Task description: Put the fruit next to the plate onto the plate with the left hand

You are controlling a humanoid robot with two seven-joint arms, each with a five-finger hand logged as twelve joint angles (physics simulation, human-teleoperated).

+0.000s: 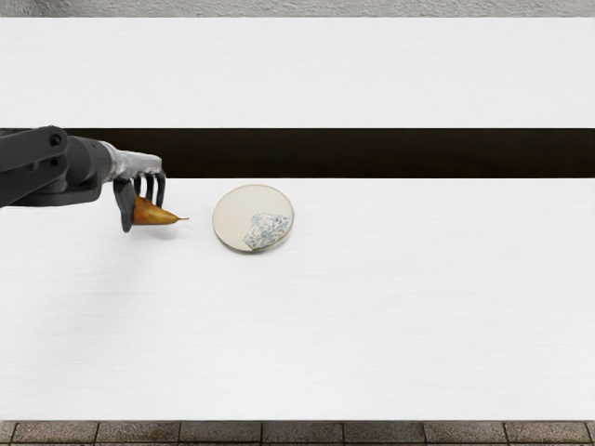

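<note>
Orange-brown and lying on its side, the pear [156, 216] is at the left part of the white counter [390, 307], with its thin stem pointing right toward the plate [237, 209]. The pear is near the plate but does not touch it; a strip of bare counter is between them. The left hand [139, 193] is closed around the wide end of the pear: the dark fingers [160, 189] come down over it from above and the thumb [125, 212] is on its left side. A soft shadow is under the fruit, and I cannot tell if the pear rests on the counter or is a little above it. The plate is round and beige, with a blue and white pattern [268, 229] at its lower right part. The left arm [56, 167] comes in from the left edge, dark with a grey wrist. Behind the counter is a dark gap [372, 153], then a second white surface [297, 74]. At the bottom edge a tiled floor [279, 433] shows.
</note>
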